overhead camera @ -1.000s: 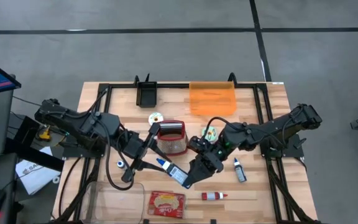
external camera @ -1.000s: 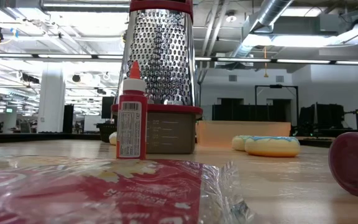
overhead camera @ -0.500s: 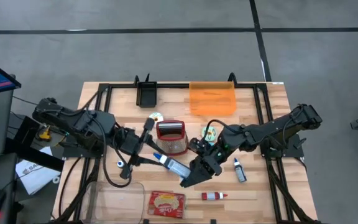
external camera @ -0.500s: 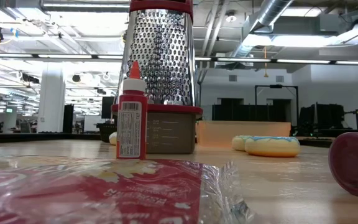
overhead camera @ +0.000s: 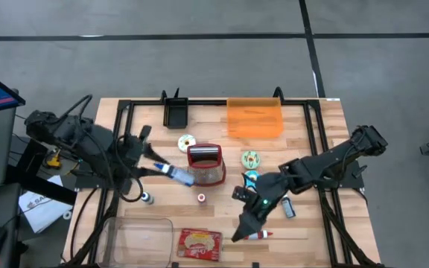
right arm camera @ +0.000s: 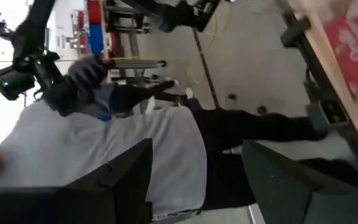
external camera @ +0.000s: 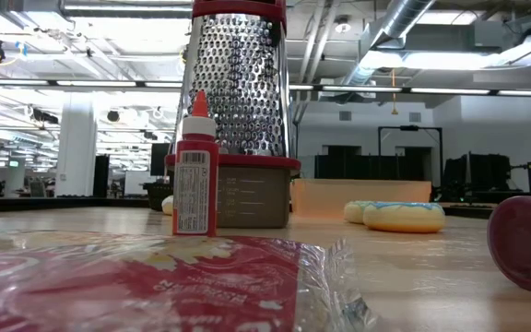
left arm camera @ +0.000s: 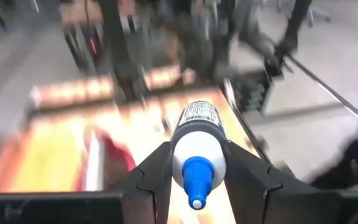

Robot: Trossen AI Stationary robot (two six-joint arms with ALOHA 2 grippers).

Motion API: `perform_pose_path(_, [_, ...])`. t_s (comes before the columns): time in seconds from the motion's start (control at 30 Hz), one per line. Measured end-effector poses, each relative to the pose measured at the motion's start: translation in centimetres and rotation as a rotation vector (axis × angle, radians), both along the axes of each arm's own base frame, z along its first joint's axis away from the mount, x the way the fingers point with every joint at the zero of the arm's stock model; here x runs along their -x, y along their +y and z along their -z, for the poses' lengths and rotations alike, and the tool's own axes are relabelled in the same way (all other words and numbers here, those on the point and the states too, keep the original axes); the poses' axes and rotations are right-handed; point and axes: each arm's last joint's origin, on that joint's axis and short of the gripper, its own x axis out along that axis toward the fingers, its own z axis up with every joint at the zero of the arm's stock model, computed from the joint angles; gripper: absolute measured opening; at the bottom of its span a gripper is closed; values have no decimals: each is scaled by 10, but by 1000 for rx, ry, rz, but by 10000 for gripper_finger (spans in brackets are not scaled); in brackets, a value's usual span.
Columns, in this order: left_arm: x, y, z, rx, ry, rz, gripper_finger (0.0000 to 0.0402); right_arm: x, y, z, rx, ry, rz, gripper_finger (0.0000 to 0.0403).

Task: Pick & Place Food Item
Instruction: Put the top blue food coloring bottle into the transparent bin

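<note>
A white bottle (overhead camera: 179,174) with a blue cap (left arm camera: 197,177) hangs above the table just left of the red-topped grater (overhead camera: 205,164), with my left gripper (overhead camera: 167,170) shut on it. My right gripper (overhead camera: 242,229) stands open near the table's front edge, beside the small red bottle (overhead camera: 258,235). It holds nothing; its wrist view looks past the table edge at a person. A red food packet (overhead camera: 199,243) lies flat at the front edge. Neither gripper shows in the low view. My left gripper pinches the white bottle between its two fingers (left arm camera: 156,171), on the body's shoulder (left arm camera: 196,138) just behind the blue cap. The bottle lies along the fingers, cap toward the wrist and base pointing away. It is lifted clear of the table.
A clear container (overhead camera: 136,234) sits at the front left, with an orange bin (overhead camera: 255,117) and a black bin (overhead camera: 176,112) at the back. Three donuts (overhead camera: 187,141) (overhead camera: 252,158) lie near the grater, a dark bottle (overhead camera: 287,208) right of my right gripper, and small bottles upright on the wood.
Both grippers held the white bottle in front of the grater. My right gripper has let go and gone toward the near edge, tipping downward. My left gripper has drawn back toward the table's left and far side with the bottle, which stays clear of the table.
</note>
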Motion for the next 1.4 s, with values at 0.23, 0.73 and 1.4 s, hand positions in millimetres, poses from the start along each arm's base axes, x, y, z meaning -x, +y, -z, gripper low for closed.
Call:
perform_pose_path(0.23, [33, -30, 29, 150, 397, 12, 112, 13, 13, 11, 54, 134, 57, 240])
perform_pose_path(0.73, [47, -151, 86, 408, 759, -229, 112, 31, 29, 22, 169, 218, 71, 240])
perform_pose_path(1.4, [77, -175, 139, 433, 964, -992, 112, 76, 73, 29, 252, 277, 91, 240])
